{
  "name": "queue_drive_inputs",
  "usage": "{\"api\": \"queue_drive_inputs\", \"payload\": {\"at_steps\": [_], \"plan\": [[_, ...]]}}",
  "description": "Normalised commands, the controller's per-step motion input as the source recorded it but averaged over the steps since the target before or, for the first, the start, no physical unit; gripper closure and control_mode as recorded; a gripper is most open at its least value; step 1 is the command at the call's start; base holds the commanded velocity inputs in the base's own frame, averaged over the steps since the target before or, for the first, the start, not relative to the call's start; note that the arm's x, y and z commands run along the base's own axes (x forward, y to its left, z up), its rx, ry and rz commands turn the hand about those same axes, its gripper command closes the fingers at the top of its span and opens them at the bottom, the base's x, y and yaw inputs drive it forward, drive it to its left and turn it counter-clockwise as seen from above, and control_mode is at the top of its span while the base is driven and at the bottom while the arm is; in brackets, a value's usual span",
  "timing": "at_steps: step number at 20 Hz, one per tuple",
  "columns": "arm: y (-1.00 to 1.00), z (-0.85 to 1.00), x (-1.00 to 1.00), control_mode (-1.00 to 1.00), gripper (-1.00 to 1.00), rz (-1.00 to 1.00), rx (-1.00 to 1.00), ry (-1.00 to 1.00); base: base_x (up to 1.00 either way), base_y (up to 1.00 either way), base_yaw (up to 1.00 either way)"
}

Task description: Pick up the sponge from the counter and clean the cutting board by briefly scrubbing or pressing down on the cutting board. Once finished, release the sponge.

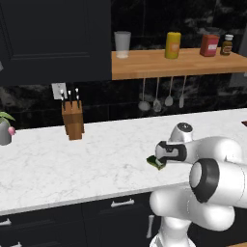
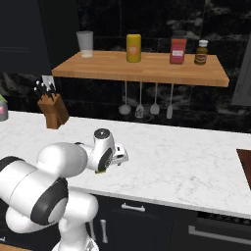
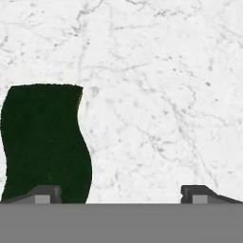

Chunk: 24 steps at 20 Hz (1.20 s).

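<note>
Task at its opening stage; the sponge [image 3: 45,142] lies flat on the white marble surface [image 1: 72,159], ungrasped, near the front edge and under the hand; the gripper [image 3: 121,194] hovers just above it with the jaws spread fully wide and nothing between them. In the hand view the sponge sits off-centre, under one fingertip rather than midway between the two; in my judgement the hand needs a sideways correction before it can close on the block. Remaining: grasp, lift, carry to the cutting board [image 2: 245,164], press or scrub, release; none of these done.

Differences between views: the hand view gives the sponge's dark green top and wavy outline, and the offset from the jaws; the left base view shows only a green-yellow corner of it at the hand [image 1: 166,153], and the knife block [image 1: 72,119] well apart toward the back edge; the right base view shows more of a dark reddish-brown strip at the surface's far right end, taken to be the cutting board, well apart from the sponge; both base views show the wooden shelf [image 2: 147,66] with its containers above.
</note>
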Motion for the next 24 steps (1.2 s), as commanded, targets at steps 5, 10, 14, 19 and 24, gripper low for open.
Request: {"api": "queue_drive_inputs", "payload": {"at_steps": [5,10,14,19,24], "plan": [[0.17,-0.26,0.04,-1.00,-1.00,0.00,0.00,0.00,0.00,0.00,0.00],[0.37,-0.26,0.01,-1.00,-1.00,0.00,0.00,0.00,0.00,0.00,0.00],[0.49,-0.38,0.00,-1.00,-1.00,0.00,0.00,0.00,0.00,0.00,0.00],[0.51,-0.44,0.00,-1.00,-1.00,0.00,0.00,0.00,0.00,0.00,0.00],[0.44,-0.45,0.00,-1.00,-1.00,0.00,0.00,0.01,0.00,0.00,0.00]]}}
